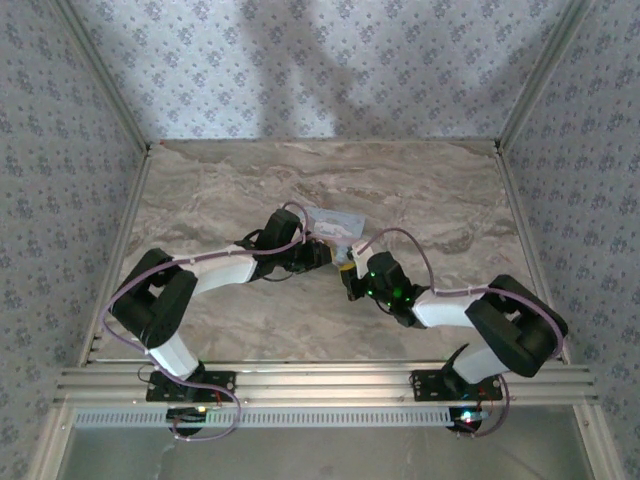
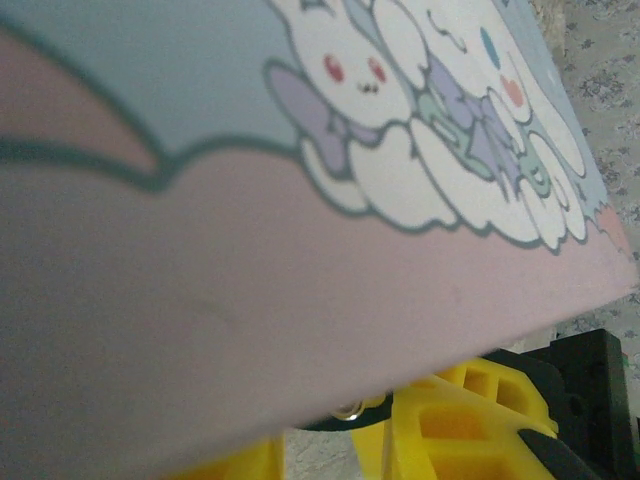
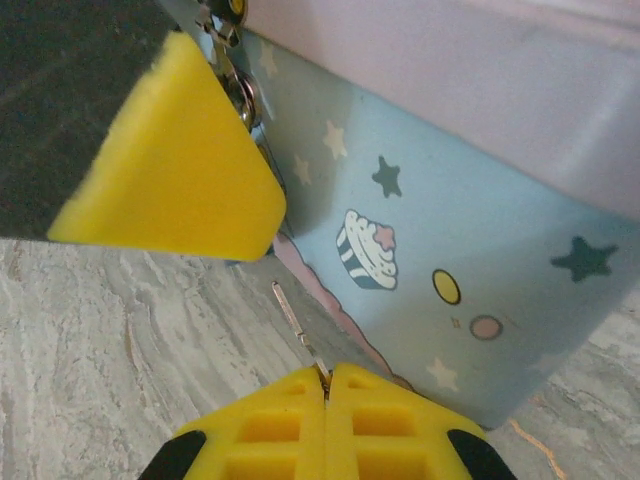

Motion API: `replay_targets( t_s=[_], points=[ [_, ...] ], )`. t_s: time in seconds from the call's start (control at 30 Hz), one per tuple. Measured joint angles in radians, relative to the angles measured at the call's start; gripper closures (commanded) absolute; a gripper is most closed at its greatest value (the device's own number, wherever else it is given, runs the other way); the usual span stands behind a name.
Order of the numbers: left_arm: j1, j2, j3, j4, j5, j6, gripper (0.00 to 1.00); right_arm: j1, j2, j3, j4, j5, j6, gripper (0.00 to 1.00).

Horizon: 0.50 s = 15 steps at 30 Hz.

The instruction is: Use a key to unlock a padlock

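The right gripper (image 3: 325, 385) is pinching a thin metal key (image 3: 293, 318), with a light-blue cartoon-printed tin (image 3: 470, 240) just beyond it. The tin's blurred lid is crowding the left gripper (image 2: 340, 455); I cannot tell how far it is opening.

Key (image 3: 296, 322) thin, tilted, apparently pinched between right claw (image 3: 325, 374) tips.

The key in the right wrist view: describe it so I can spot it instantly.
Find the marble table, then the light-blue tin with stars and a cupcake. At the bottom edge, the right gripper's yellow fingers are pressed together; the key is the thin metal sliver rising from between them, slanting up-left beside the tin's lower edge. Nothing else is so slim and bare.
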<state>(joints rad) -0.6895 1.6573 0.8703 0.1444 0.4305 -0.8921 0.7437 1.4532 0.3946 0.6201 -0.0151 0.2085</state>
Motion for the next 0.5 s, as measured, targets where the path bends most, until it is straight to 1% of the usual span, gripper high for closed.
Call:
replay_targets(
  t_s=[0.5],
  points=[
    [-0.001, 0.0, 0.0, 0.0, 0.0, -0.001, 0.75, 0.0, -0.019, -0.013, 0.016, -0.015, 0.0, 1.0]
  ],
)
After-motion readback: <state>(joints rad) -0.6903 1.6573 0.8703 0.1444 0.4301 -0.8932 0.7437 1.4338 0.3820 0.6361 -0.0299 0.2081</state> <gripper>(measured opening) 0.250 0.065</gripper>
